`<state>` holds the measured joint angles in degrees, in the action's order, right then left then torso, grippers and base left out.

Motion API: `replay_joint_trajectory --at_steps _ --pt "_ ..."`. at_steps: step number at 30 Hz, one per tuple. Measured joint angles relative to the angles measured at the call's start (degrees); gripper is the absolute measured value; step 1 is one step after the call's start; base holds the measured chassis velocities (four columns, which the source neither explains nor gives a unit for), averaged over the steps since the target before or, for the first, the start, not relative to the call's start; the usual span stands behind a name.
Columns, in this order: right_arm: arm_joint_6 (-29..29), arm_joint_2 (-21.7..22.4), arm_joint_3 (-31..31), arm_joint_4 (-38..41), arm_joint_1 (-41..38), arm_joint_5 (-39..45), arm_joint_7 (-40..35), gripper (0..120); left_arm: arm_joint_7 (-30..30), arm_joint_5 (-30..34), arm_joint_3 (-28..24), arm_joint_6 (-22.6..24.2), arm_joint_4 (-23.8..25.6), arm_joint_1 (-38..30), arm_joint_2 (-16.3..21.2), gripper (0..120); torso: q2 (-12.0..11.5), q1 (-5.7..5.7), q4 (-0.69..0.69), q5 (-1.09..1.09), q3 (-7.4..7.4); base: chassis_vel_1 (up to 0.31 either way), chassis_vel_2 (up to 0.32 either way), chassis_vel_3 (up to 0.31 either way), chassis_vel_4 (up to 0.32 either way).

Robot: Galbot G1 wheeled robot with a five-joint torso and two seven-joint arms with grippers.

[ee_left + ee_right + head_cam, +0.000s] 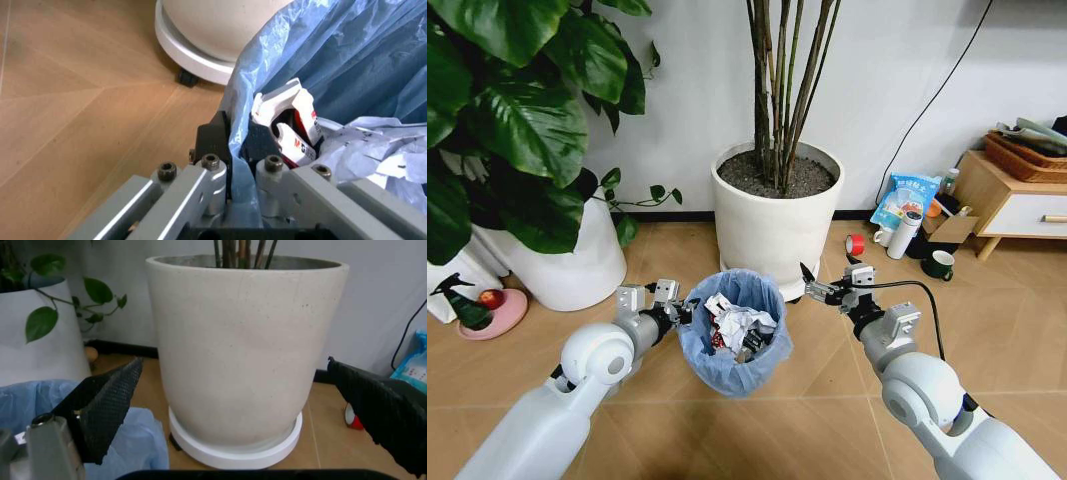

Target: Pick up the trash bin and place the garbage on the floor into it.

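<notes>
2 large white plant pots (pixel 776 215) occupy the upper half of the head view. Centre frame, below them, is the trash bin (pixel 732 335), lined with a light-blue bag and holding the garbage (pixel 739 327) of crumpled white paper and red-white wrappers. The left gripper (pixel 682 308) is clamped on the bin's left rim, bag film between its fingers (pixel 215 145). The right gripper (pixel 825 281) hovers with jaws spread, just right of the bin, above the floor (pixel 822 370).
</notes>
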<state>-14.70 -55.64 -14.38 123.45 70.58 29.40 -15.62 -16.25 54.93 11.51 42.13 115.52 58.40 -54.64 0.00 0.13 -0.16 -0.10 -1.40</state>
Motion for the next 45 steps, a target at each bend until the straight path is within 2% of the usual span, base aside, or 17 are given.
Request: replay_joint_trajectory --at_steps 17,19,20,45 --pt "0.30 -0.40 0.61 -0.38 -0.15 0.16 0.11 100 -0.01 0.00 -0.10 0.00 -0.63 -0.31 -0.50 0 0.00 0.01 0.02 -0.03 -0.01 0.197 -0.056 -0.195 0.056" --pt "0.33 -0.41 0.59 -0.35 0.12 0.15 0.13 100 0.01 -0.04 -0.18 0.00 -0.74 -0.39 -0.85 0 0.00 0.00 0.00 0.02 0.00 0.248 -0.062 -0.215 0.068" --pt "0.33 -0.41 0.59 -0.34 0.19 0.13 0.15 100 0.01 -0.09 -0.24 0.00 -0.80 -0.38 -1.02 0 -0.01 0.00 0.01 -0.03 -0.01 0.248 -0.080 -0.245 0.077" --pt "0.47 -0.82 0.56 0.12 1.49 -0.43 0.27 100 0.05 -0.82 0.27 0.00 -0.99 0.49 -1.65 0 -0.01 0.00 0.02 -0.02 -0.01 0.272 -0.082 -0.275 0.087"
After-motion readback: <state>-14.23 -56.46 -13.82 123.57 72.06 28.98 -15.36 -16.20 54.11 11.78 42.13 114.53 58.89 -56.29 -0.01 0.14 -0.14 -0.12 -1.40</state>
